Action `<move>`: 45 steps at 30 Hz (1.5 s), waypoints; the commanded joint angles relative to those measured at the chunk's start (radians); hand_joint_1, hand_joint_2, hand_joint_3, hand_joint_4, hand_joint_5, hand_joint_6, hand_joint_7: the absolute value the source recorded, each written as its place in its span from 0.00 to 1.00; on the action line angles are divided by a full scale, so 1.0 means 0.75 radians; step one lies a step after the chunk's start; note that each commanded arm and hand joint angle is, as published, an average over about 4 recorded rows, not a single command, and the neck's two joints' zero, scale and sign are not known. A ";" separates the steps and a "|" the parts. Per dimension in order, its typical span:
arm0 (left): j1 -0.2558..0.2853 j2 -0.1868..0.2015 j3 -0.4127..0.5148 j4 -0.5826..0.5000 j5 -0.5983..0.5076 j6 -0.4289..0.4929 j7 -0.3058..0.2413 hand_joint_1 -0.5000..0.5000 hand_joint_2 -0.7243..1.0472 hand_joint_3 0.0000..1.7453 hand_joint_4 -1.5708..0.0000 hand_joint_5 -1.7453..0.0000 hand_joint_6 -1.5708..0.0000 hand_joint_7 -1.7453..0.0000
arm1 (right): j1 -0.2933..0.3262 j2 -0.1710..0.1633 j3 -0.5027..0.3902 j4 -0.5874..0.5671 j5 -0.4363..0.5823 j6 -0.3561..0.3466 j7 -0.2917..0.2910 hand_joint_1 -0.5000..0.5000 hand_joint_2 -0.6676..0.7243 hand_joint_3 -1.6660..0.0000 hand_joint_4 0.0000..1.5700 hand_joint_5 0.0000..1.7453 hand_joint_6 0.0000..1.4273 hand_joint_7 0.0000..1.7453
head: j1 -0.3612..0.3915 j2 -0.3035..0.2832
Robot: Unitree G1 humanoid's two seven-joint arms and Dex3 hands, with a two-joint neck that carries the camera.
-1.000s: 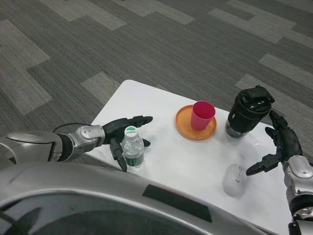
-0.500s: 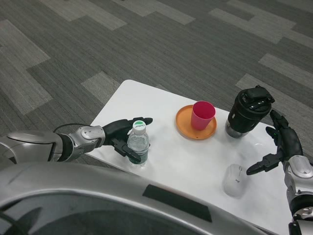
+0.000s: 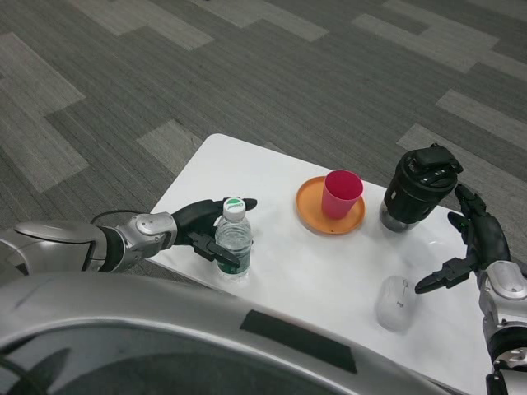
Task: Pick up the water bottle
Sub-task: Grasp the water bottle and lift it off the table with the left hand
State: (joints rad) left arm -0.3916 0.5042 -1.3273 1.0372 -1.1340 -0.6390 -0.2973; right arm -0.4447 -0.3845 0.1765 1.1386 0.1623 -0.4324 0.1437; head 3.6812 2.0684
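A small clear water bottle (image 3: 235, 240) with a white and green cap and a green label stands upright near the table's front left edge. My left hand (image 3: 202, 228) wraps around it from the left, fingers curled across its front at label height. Whether the bottle's base touches the table I cannot tell. My right hand (image 3: 473, 247) hovers at the table's right side with fingers spread, holding nothing.
An orange plate (image 3: 311, 218) carries a red cup (image 3: 340, 193) at mid-table. A black tumbler (image 3: 416, 189) stands to its right, and a white mouse (image 3: 394, 301) lies near the front. The white table (image 3: 280, 271) has grey carpet beyond its edges.
My left hand went from open beside the bottle to closed around it. The bottle shifted slightly right and up in the picture. The right hand stayed put.
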 commanded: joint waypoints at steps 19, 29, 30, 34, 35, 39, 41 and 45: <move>-0.018 -0.008 0.002 0.021 0.069 0.003 -0.011 1.00 0.84 0.04 0.29 0.50 0.46 0.79 | 0.006 -0.005 -0.014 -0.017 0.009 0.006 0.004 0.29 0.91 0.90 0.02 0.33 0.00 0.00 | -0.003 0.000; -0.018 -0.009 0.011 0.034 0.085 0.003 -0.023 1.00 0.85 0.05 0.05 0.00 0.23 0.26 | 0.010 -0.005 -0.019 -0.019 0.009 0.006 0.003 0.29 0.89 0.90 0.02 0.33 0.00 0.00 | -0.002 -0.001; -0.018 -0.010 0.014 0.035 0.084 0.002 -0.023 1.00 0.85 0.05 0.05 0.00 0.23 0.25 | 0.009 -0.005 -0.019 -0.019 0.009 0.006 0.003 0.29 0.90 0.90 0.02 0.33 0.00 0.00 | -0.002 0.000; -0.018 -0.011 0.029 0.040 0.084 -0.001 -0.023 1.00 0.80 0.05 0.05 0.00 0.24 0.24 | 0.009 -0.005 -0.019 -0.019 0.009 0.006 0.004 0.29 0.91 0.90 0.02 0.33 0.00 0.00 | -0.003 0.002; -0.018 -0.013 0.037 0.043 0.084 -0.002 -0.023 1.00 0.80 0.05 0.05 0.00 0.25 0.24 | 0.010 -0.005 -0.019 -0.019 0.009 0.006 0.004 0.29 0.91 0.90 0.02 0.33 0.00 0.00 | -0.004 0.003; -0.010 -0.024 0.097 0.049 0.089 -0.012 -0.023 1.00 0.80 0.05 0.05 0.00 0.25 0.24 | 0.012 -0.004 -0.021 -0.021 0.009 0.006 0.003 0.29 0.91 0.90 0.02 0.33 0.00 0.00 | -0.008 0.009; -0.004 -0.033 0.148 0.049 0.099 -0.018 -0.023 1.00 0.80 0.05 0.05 0.00 0.25 0.24 | 0.014 -0.003 -0.022 -0.022 0.009 0.006 0.004 0.29 0.91 0.90 0.02 0.33 0.00 0.00 | -0.009 0.014; 0.007 -0.050 0.264 0.049 0.146 -0.025 -0.022 1.00 0.80 0.05 0.05 0.00 0.27 0.24 | 0.019 -0.002 -0.024 -0.025 0.009 0.006 0.004 0.29 0.90 0.90 0.02 0.33 0.00 0.00 | -0.010 0.020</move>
State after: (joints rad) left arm -0.3809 0.4717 -1.1649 1.0689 -1.0353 -0.6404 -0.3155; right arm -0.4373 -0.3843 0.1690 1.1309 0.1623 -0.4324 0.1446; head 3.6742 2.0821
